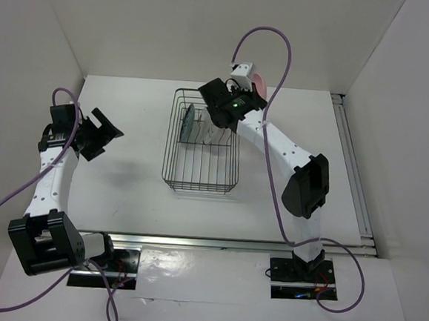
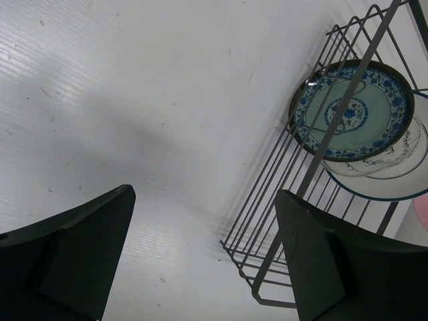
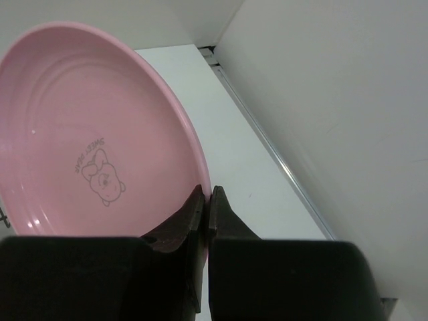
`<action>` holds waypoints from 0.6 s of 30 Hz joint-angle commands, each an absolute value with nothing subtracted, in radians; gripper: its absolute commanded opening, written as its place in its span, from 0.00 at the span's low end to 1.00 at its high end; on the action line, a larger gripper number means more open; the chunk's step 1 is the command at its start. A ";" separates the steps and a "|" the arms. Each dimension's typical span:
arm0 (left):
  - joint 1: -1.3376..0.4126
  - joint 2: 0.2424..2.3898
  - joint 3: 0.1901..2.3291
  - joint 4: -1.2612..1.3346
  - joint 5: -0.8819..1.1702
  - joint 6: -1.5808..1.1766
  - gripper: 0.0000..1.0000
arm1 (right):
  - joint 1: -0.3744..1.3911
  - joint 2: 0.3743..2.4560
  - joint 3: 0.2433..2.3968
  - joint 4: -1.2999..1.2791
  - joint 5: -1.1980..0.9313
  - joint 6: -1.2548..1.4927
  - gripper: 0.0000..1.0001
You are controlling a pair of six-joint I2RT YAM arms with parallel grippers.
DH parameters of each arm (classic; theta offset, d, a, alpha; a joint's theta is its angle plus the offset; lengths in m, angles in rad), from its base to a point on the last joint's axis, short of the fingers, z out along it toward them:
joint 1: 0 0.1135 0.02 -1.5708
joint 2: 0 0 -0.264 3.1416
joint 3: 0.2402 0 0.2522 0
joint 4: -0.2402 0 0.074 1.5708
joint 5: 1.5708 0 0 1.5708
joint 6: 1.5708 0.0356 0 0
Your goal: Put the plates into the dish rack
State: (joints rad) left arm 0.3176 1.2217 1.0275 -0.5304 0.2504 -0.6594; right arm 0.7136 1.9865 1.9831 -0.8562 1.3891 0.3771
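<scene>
Plates stand in two places, three in the rack and one in the air. Nearest the arm bases, on the left, the left pincer [image 2: 205, 192] hangs spread wide over bare counter [image 1: 122, 198], holding nothing, well apart from the dish rack [image 1: 204, 148]. At the rack's far end the teal-green patterned plate [image 2: 351, 110] stands on edge between the wires, with the white plate [image 2: 401, 160] close behind it. A further dark rim shows behind those, and I cannot tell the glass plate apart from them. Off the rack's right side, near its far corner, the right pincer [image 3: 207, 194] is pressed together on the rim of the pink plate [image 3: 87, 134], held above the counter.

The grip takes only a thin bite of the rim, so I judge the plate could swivel or slide out on the way down. It may also clip the top wire or knock the standing plates, since the free slot lies right beside them.

A small cartoon bear is printed on the pink plate. The lettering above it seems to begin "SWEET", and the rest is too small to read.
</scene>
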 commanded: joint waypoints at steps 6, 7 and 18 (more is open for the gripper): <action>0.322 1.195 1.035 -0.506 0.276 -0.663 1.00 | 0.748 2.077 2.103 -0.845 1.460 0.377 0.00; 0.322 1.195 1.035 -0.506 0.276 -0.663 1.00 | 0.749 2.086 2.114 -0.845 1.460 0.377 0.00; 0.322 1.186 1.035 -0.506 0.285 -0.663 1.00 | 0.758 2.137 2.169 -0.838 1.494 0.341 0.00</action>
State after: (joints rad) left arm 0.3176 1.2152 1.0275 -0.5304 0.2672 -0.6594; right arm 0.7490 2.1426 2.1151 -0.8597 1.4223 0.3454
